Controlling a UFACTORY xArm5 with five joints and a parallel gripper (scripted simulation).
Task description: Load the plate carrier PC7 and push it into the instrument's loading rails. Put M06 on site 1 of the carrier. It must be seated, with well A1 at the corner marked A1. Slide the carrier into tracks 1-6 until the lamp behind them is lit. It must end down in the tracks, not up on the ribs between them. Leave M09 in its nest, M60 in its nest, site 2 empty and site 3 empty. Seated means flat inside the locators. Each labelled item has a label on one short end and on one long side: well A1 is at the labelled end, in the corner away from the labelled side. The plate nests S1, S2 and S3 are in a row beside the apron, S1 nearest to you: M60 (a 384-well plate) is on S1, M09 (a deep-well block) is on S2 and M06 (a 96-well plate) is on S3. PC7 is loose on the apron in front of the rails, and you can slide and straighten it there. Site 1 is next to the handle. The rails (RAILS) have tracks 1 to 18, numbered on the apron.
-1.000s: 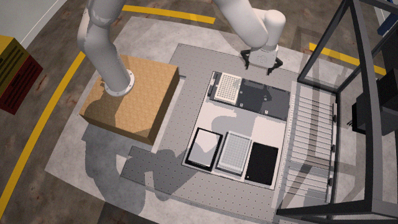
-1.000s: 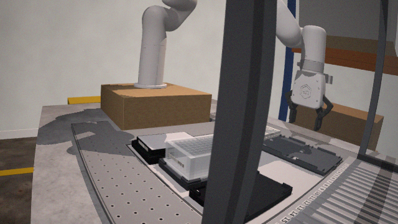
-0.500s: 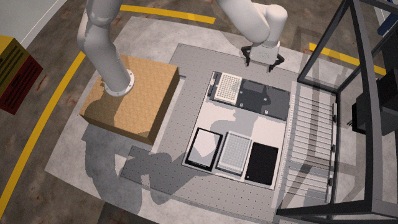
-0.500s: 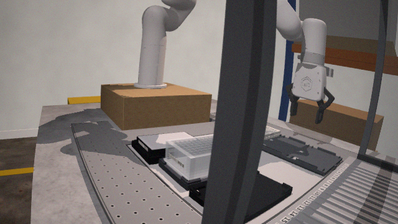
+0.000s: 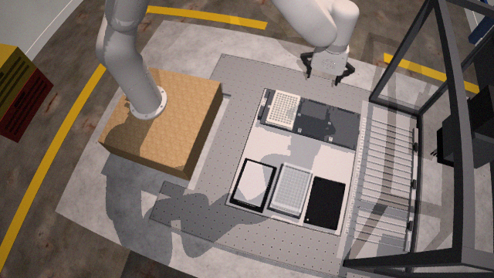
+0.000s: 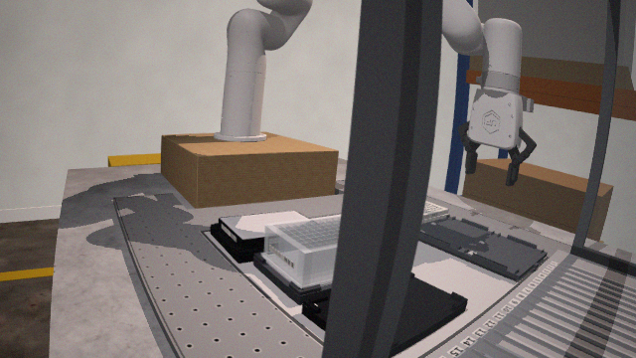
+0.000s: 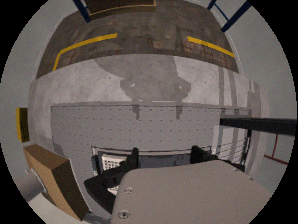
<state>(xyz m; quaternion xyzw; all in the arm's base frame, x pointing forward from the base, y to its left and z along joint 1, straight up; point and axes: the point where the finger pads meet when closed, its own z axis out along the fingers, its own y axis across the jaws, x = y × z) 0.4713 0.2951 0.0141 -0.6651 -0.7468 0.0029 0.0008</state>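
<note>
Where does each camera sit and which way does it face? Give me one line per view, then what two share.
Top: high above the bench, looking steeply down; the white arm and open black jaws show.
Exterior: low beside the grey slotted rails, looking across the bench toward the wall; arm and jaws show.
Wrist: on the arm, facing down past the white gripper housing and jaws.
Top and exterior share the clear deep-well block.
</note>
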